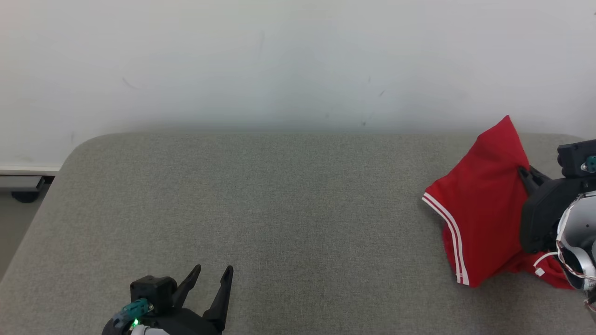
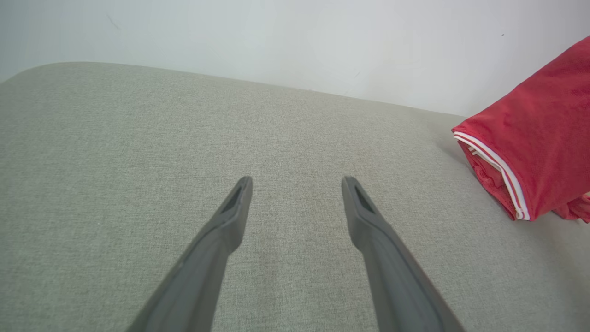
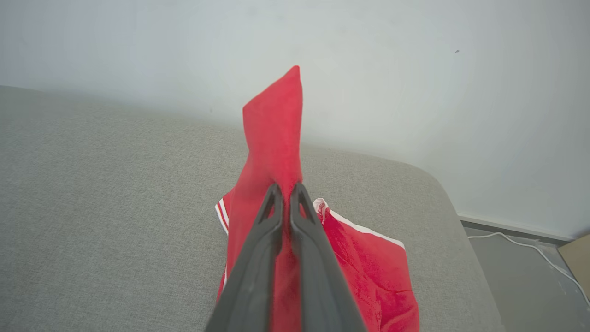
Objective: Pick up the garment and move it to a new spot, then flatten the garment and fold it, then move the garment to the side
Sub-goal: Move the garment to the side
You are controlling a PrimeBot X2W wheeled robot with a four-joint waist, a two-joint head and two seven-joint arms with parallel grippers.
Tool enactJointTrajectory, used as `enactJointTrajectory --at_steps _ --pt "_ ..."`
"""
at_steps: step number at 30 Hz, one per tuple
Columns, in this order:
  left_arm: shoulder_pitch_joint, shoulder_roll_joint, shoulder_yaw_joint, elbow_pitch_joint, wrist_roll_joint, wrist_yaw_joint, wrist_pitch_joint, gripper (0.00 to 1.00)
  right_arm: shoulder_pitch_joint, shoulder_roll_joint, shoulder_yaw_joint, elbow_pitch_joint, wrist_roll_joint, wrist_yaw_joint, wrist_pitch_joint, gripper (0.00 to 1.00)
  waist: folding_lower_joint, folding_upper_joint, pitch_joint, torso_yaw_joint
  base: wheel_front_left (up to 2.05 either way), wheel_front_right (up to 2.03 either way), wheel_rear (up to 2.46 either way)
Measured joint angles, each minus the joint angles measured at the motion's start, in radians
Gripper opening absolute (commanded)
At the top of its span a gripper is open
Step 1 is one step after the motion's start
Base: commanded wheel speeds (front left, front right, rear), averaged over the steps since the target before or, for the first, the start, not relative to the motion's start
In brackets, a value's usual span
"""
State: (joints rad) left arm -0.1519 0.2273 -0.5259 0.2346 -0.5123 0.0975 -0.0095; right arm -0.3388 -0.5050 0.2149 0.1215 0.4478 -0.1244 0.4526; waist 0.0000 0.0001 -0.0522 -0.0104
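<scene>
In the head view the left tool (image 1: 213, 267) stood wide and empty at the lower left over the grey surface (image 1: 279, 209), while the right tool (image 1: 525, 172) at the far right was pinched on the red garment (image 1: 479, 195), which rose in a peak with its lower part resting on the surface. In the left wrist view the spread fingers (image 2: 230, 221) pointed over the surface, the garment well apart to the right. In the right wrist view the fingers were closed narrow on a raised fold of the garment.
</scene>
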Motion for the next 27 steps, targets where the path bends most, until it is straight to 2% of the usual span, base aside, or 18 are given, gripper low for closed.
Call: enactJointTrajectory --at_steps 6,14,27 --pt "-0.002 0.003 -0.002 -0.001 0.000 -0.001 0.001 1.00 0.025 0.002 -0.090 -0.100 -0.046 0.000 0.123 0.00 0.0000 0.0000 0.010 -0.007 0.00 0.00 0.00" --pt "-0.023 0.004 -0.006 -0.002 0.002 -0.002 0.009 1.00 0.039 0.002 -0.178 -0.134 -0.089 0.000 0.231 0.00 0.0000 0.0000 0.024 -0.014 0.00 0.00 0.00" --pt "-0.038 0.016 -0.022 -0.024 0.012 -0.010 0.027 1.00 0.042 0.011 -0.313 -0.091 -0.184 0.000 0.279 0.00 0.0000 0.0000 0.057 -0.023 0.00 0.00 0.00"
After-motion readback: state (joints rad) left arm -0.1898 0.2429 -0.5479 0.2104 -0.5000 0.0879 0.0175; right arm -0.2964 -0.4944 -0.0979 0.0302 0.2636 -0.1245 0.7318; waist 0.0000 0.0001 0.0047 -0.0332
